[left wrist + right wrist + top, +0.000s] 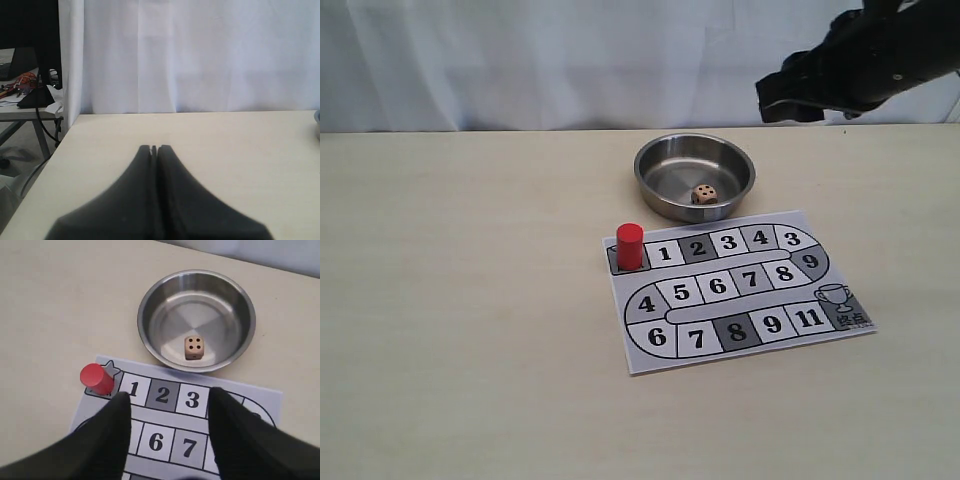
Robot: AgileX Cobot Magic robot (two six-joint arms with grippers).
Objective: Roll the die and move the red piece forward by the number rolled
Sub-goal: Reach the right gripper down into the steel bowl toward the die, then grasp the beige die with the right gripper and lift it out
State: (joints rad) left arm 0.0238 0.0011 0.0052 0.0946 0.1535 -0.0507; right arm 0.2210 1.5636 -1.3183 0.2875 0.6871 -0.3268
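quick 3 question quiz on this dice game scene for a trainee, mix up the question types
1. Multiple choice: where does the die lie? A on square 9, B in the steel bowl, C on the bare table.
2. True or false: the red piece stands on square 3.
3. Fill in: the die's top face shows ___ pips.

Key:
1. B
2. False. It stands on the board's star square, beside square 1.
3. four
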